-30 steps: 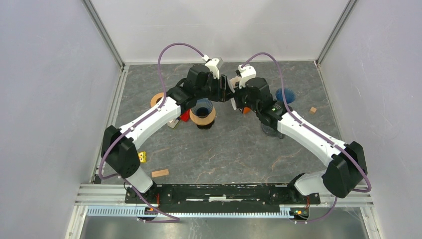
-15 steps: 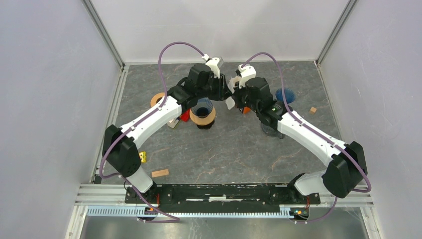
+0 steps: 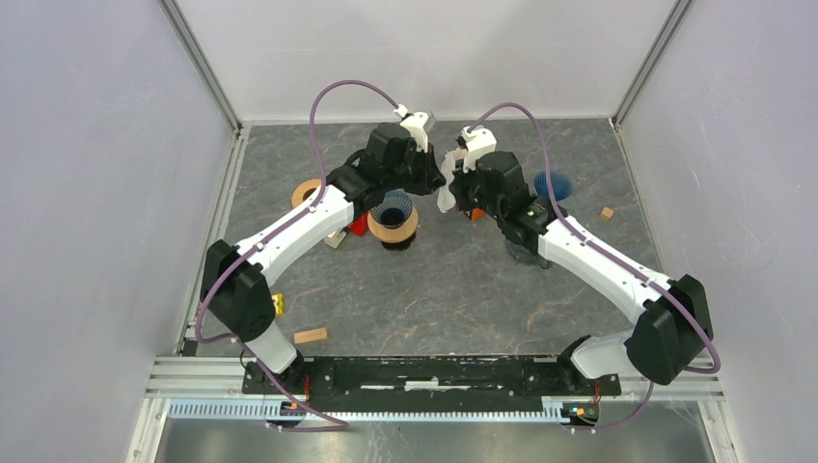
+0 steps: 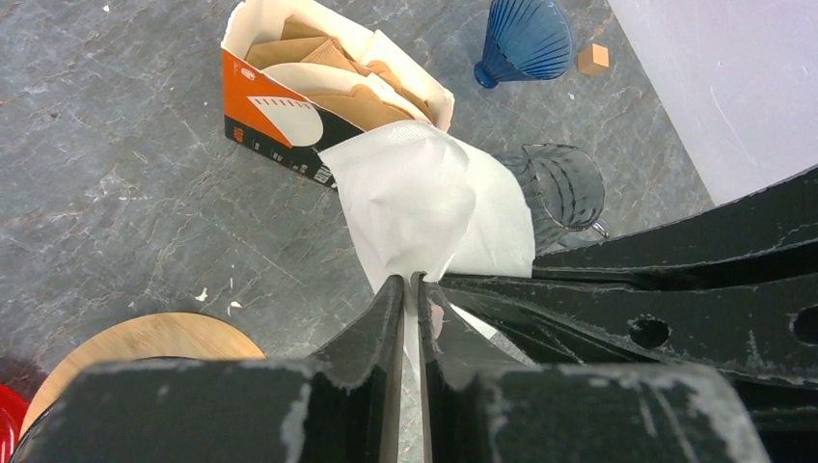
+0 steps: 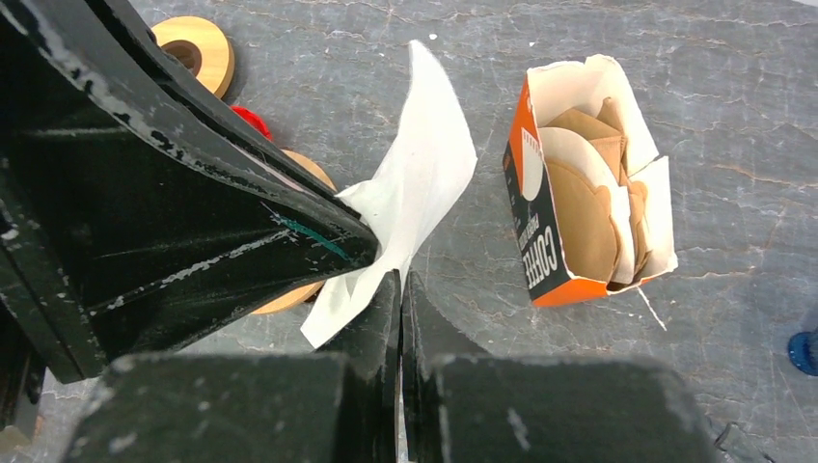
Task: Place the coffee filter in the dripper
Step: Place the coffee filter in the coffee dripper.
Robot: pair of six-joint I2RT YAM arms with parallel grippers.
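A white paper coffee filter (image 4: 429, 207) hangs in the air between both grippers, above the table's far middle (image 3: 445, 196). My left gripper (image 4: 412, 280) has its jaws pressed together on the filter's lower edge. My right gripper (image 5: 401, 275) is shut on another edge of the same filter (image 5: 415, 193). The two grippers almost touch, left (image 3: 434, 172) and right (image 3: 449, 185). The blue ribbed dripper (image 3: 393, 214) stands in a wooden collar just left of and nearer than the filter.
An open orange filter box (image 4: 289, 106) with brown filters lies behind the filter. A second blue cone (image 3: 553, 184) and a glass carafe (image 4: 564, 188) stand to the right. A wooden ring (image 3: 306, 193), a red piece (image 3: 359, 225) and small wooden blocks (image 3: 310, 335) lie at the left.
The left gripper's jaws have closed onto the filter. Both grippers stayed almost in place, and the filter now spreads out between them.
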